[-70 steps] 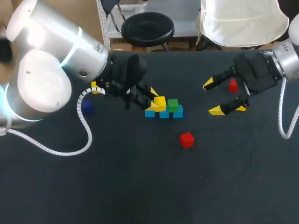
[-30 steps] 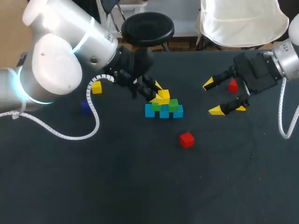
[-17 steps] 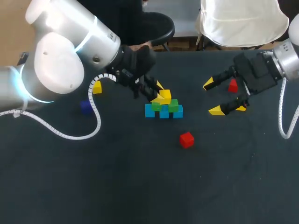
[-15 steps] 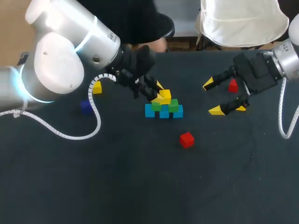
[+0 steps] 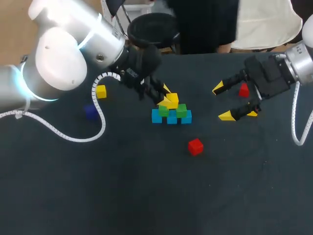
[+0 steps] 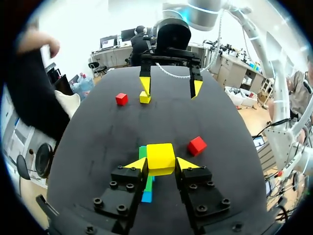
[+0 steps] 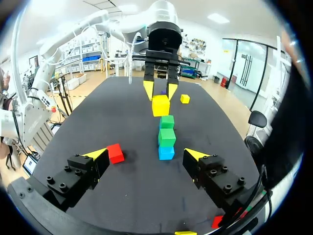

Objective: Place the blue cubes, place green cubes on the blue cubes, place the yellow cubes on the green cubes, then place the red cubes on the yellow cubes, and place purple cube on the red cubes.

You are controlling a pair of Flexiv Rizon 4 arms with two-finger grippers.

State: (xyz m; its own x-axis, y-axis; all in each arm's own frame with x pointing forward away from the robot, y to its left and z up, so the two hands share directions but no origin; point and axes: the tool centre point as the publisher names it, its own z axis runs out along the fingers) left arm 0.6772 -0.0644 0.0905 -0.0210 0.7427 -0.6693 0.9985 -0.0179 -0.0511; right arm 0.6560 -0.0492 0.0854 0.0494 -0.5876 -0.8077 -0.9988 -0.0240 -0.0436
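A yellow cube (image 6: 160, 156) is clamped in the left gripper (image 6: 161, 164) just above the green cubes (image 5: 181, 110) on the blue cubes (image 5: 171, 118); if released off-centre, it could topple or the stack be knocked askew. The right gripper (image 5: 222, 102) is spread wide, empty

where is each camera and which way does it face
Head view: above and behind, looking down at the table; both arms show.
Left wrist view: left arm, looking over the left gripper and its yellow cube toward the right gripper.
Right wrist view: right arm, looking back over its own gripper.
Both wrist views show the stack.
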